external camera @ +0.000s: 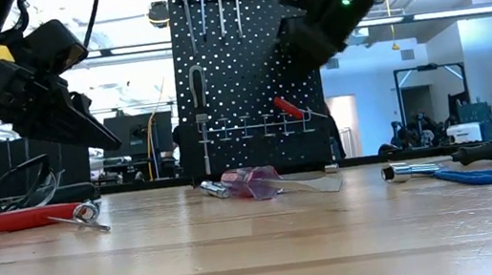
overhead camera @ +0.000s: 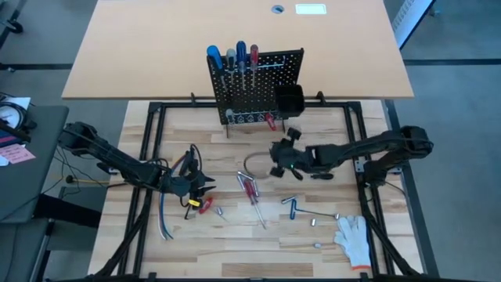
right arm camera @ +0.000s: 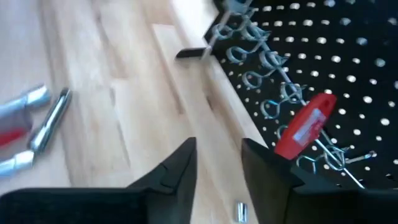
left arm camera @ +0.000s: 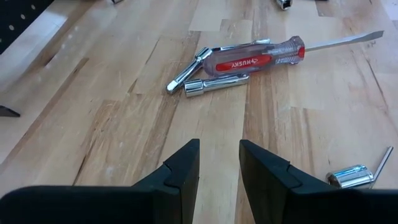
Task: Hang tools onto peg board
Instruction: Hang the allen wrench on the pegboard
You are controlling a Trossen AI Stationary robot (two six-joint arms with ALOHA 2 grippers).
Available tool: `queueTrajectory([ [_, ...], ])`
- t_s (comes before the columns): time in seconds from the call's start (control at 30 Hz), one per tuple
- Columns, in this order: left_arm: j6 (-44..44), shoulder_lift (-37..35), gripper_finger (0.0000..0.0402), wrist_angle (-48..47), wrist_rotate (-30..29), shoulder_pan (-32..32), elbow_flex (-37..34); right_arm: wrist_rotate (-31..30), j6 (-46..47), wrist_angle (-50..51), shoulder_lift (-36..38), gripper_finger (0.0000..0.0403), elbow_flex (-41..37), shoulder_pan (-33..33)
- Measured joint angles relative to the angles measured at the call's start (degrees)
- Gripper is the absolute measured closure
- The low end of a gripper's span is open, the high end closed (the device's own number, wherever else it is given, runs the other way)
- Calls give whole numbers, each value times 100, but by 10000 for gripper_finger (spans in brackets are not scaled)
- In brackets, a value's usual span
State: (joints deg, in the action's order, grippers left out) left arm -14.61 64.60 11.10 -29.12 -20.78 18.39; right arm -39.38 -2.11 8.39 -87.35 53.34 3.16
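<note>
The black peg board (overhead camera: 254, 86) stands upright at the table's far middle. Several screwdrivers (overhead camera: 233, 56) hang along its top, and a small red-handled tool (right arm camera: 305, 124) sits on its lower hooks. A clear-and-red screwdriver (left arm camera: 261, 56) and metal sockets (left arm camera: 214, 84) lie on the table between the arms. My left gripper (overhead camera: 205, 188) is open and empty, low over the table left of these tools. My right gripper (overhead camera: 278, 163) is open and empty, above the table in front of the board's lower hooks (right arm camera: 261, 74).
A black bin (overhead camera: 288, 98) hangs on the board's right side. A red tool (external camera: 21, 219) and cables (overhead camera: 168, 215) lie by my left gripper. A blue key (overhead camera: 290, 202), small bits (overhead camera: 313, 222) and a white glove (overhead camera: 354, 239) lie near right.
</note>
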Motion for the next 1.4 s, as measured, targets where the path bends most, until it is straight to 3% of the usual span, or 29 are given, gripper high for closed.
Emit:
queueTrajectory([
  [0.17, -7, 0, 295, 1, 2, 0, 0, -1227, 7, -278, -2, 243, -449, 445],
  [0.23, -9, 0, 295, -3, 2, 0, 0, -1456, 159, -466, -2, 244, -712, 505],
  [0.5, -17, 0, 295, 4, 2, 0, 0, -1258, 200, -1688, -4, 237, -1319, 571],
  [0.67, -20, 0, 295, 4, 0, 0, 0, -449, 163, -1694, -10, 178, -1337, 444],
  [0.77, -20, 0, 295, 7, 0, 1, 2, -294, 249, -1716, -166, 145, -1335, 355],
  [0.9, -18, 0, 295, 12, 0, 0, 4, -735, 166, -2251, -720, 142, -1335, 344],
  [1.13, -19, 0, 295, 20, 0, 0, 4, -1788, -1233, -3971, -1662, 166, -1331, 438],
  [1.4, -7, 0, 295, 21, 0, 0, 7, -1866, -1576, -4168, -1759, 172, -1167, 353],
])
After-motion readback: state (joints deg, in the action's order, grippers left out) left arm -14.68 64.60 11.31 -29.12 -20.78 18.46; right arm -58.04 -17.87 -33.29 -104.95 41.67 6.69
